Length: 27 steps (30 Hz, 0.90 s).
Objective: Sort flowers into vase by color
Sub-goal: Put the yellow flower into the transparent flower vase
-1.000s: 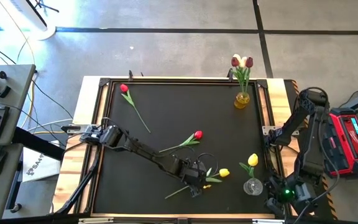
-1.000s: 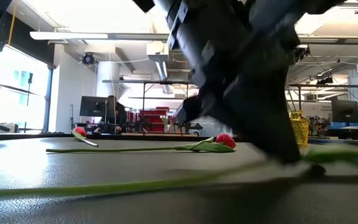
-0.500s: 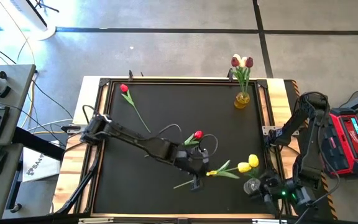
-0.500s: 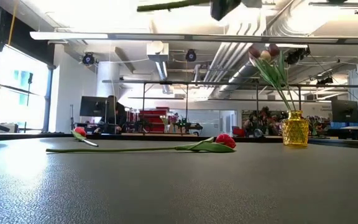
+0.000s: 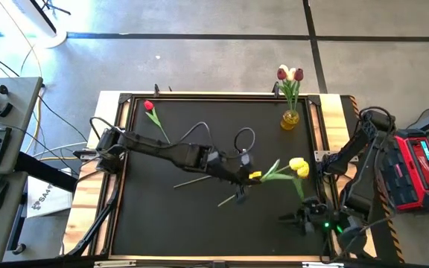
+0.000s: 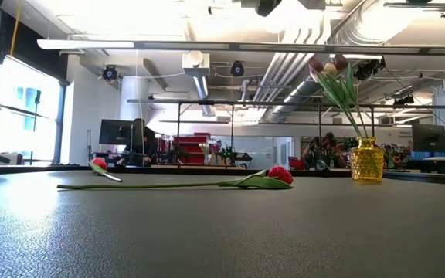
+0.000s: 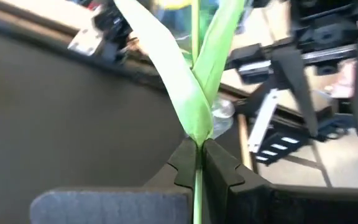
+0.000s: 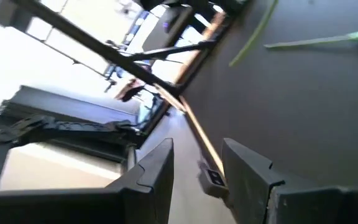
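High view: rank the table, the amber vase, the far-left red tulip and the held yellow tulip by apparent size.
1. table
2. yellow tulip, in the left hand; it is held nearer the camera, so its lead is unsure
3. red tulip, stem partly under the arm
4. vase

The left arm reached from the desk's 9 o'clock edge toward the centre, raised off the surface. Its left end effector (image 5: 246, 179) was clamped with both fingers (image 7: 219, 171) pressed together on a thin green stem. The right arm was folded low at about 4 o'clock, its right end effector (image 8: 194, 165) parted, fingers (image 8: 247, 171) apart and holding nothing.
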Motion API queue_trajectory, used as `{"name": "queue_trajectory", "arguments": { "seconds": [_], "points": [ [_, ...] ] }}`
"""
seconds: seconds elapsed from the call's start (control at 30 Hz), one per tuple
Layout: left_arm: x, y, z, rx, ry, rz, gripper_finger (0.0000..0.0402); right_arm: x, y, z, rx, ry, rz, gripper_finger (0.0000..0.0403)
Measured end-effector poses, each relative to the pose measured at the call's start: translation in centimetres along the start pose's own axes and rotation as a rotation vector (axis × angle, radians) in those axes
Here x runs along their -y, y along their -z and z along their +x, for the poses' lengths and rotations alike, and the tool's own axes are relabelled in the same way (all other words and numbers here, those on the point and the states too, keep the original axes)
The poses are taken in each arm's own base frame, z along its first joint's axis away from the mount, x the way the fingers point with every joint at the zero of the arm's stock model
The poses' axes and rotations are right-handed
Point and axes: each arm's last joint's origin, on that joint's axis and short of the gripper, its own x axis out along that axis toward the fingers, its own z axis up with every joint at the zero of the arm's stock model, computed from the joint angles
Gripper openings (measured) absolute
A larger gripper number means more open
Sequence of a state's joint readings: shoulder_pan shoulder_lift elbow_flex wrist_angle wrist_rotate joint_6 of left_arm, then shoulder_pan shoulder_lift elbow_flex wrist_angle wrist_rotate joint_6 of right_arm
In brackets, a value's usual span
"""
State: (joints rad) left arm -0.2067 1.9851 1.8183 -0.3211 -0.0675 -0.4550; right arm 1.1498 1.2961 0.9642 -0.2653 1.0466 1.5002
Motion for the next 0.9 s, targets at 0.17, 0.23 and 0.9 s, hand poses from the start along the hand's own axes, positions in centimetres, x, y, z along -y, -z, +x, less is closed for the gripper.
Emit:
{"name": "queue_trajectory", "arguments": {
  "seconds": [0.17,0.23,0.9],
  "points": [
    [0.8,-0.9,-1.2,0.029,0.094,0.074,0.0000,-1.8,-0.4,0.1,0.024,-0.104,-0.057,0.0124],
    [1.1,-1.3,-1.5,0.056,0.127,0.103,0.0000,-2.4,-0.7,0.0,0.061,-0.138,-0.082,0.0124],
    [3.0,-2.4,-2.0,0.194,0.325,0.209,0.0000,-4.6,-5.0,2.1,0.382,-0.094,-0.372,0.0220]
  ]
}}
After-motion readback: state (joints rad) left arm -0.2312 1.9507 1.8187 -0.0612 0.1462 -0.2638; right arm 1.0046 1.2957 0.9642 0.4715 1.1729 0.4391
